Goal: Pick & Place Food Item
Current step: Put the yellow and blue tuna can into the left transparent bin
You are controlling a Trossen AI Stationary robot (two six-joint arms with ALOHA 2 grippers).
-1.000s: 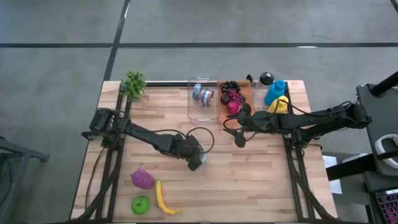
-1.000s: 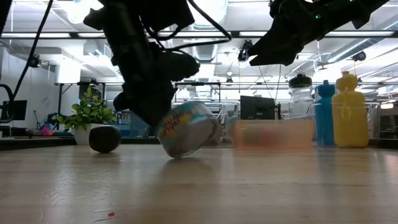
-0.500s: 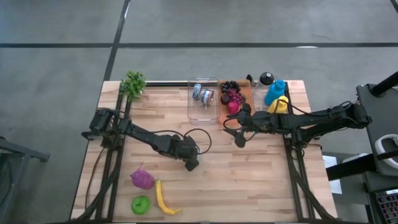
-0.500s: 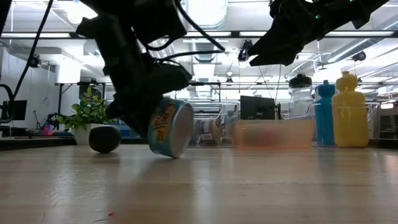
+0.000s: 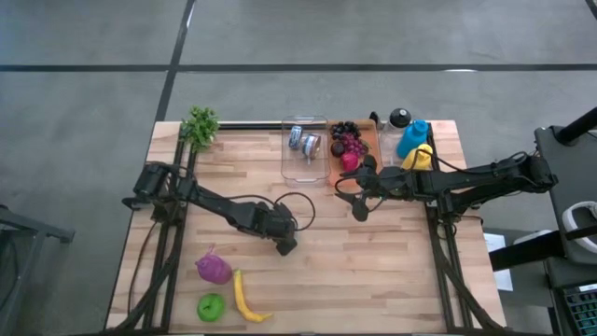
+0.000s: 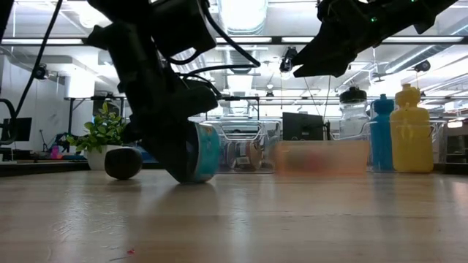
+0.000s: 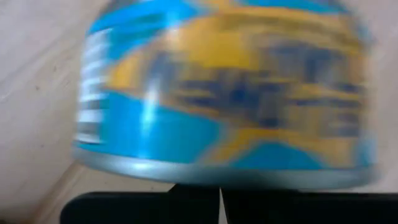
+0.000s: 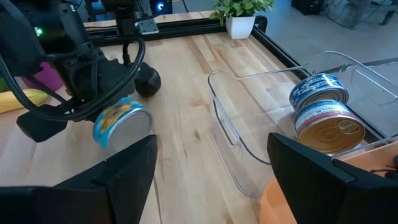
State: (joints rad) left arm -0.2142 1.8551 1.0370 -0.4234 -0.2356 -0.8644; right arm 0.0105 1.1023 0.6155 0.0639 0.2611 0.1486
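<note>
Wooden tabletop (image 5: pixel 373 261) now bears the can (image 6: pixel 196 152), rolled onto its side since a second ago, pressed against the left gripper (image 5: pixel 287 245) whose fingers are pressed together, so no real grasp yet; right gripper (image 5: pixel 359 191) hangs spread.

We are seeing even, bright overhead light, ceiling lamps (image 6: pixel 241 14) glaring in low view. Left wrist view is showing can (image 7: pixel 224 93) strongly blurred, too close. Orange tray (image 6: pixel 322 157) is looking unfocused. Arms are appearing as dark silhouettes.
</note>
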